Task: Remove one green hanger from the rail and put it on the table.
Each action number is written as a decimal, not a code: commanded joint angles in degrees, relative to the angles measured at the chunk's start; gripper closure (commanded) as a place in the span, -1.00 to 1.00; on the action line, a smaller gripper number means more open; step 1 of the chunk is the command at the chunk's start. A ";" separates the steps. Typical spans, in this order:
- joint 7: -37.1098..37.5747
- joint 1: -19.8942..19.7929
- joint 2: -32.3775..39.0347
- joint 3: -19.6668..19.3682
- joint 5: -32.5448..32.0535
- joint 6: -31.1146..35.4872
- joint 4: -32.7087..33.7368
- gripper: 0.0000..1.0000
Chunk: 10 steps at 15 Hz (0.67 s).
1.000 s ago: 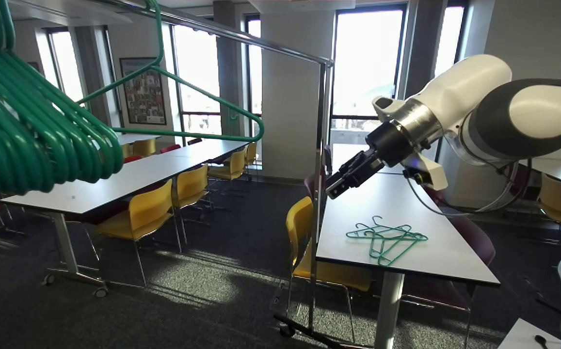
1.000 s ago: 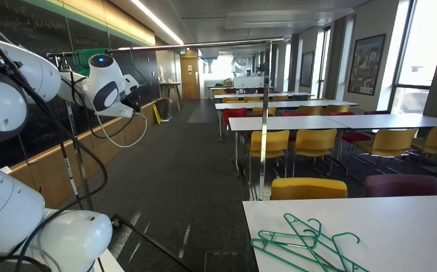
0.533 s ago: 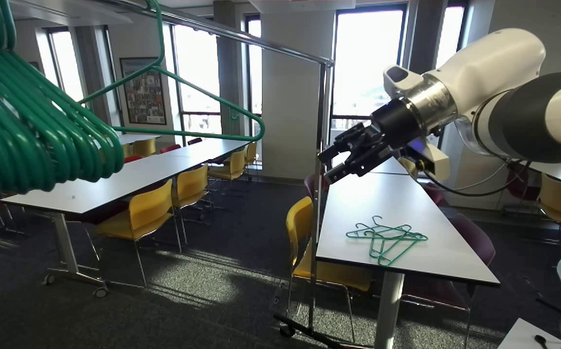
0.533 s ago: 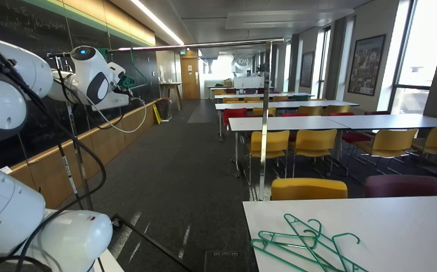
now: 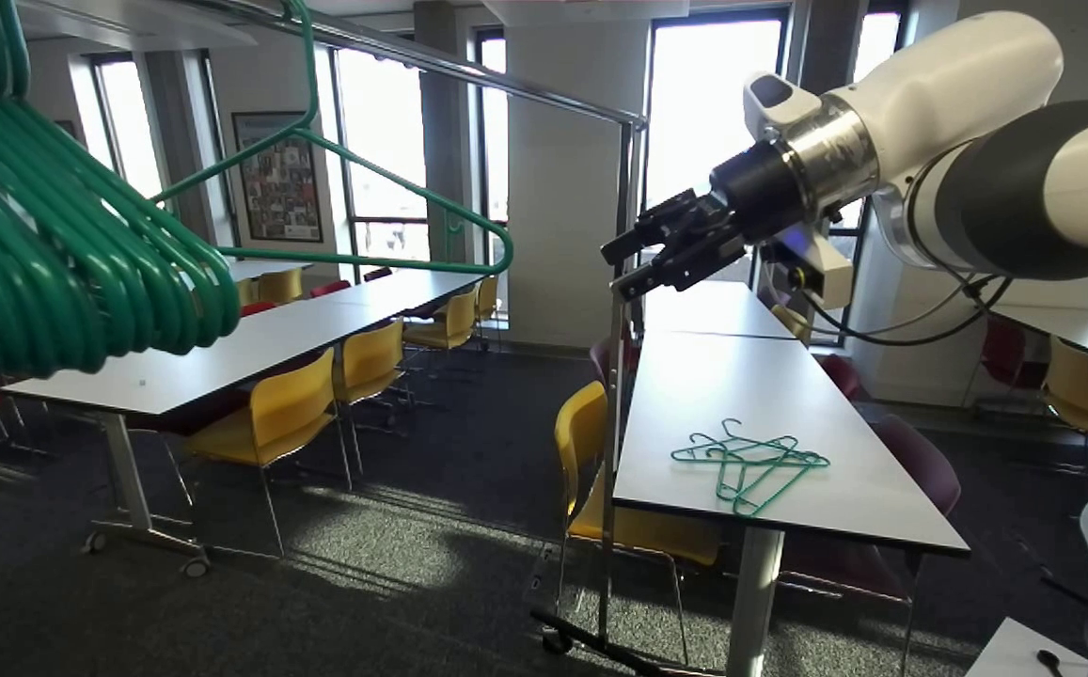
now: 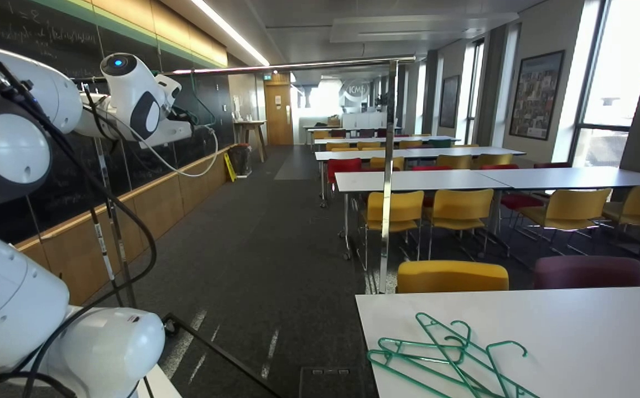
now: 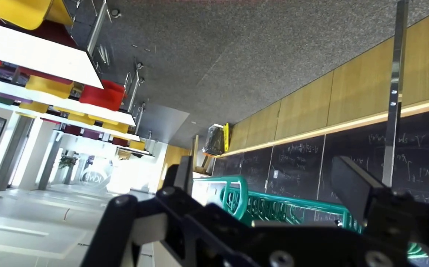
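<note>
Faces the green hanger [image 5: 353, 259] on the rail [image 5: 506, 82] and, beyond at left, packed hangers [image 5: 83, 254]; holds the gripper [image 5: 611, 272] with jaws wide apart.

In an exterior view, the tall windows [image 5: 717, 122] are bleached white and the carpet [image 5: 382, 550] is streaked with sunlight. In the wrist view, the hand [image 7: 267, 176] is rendered dark and softly blurred.

Glossy plastic hanger [image 5: 355, 260] — shiny metal rail [image 5: 478, 73] — smooth table [image 5: 708, 381].
</note>
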 commanded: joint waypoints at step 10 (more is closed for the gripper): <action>-4.05 2.51 8.13 -1.93 -1.09 12.60 8.56 -1.00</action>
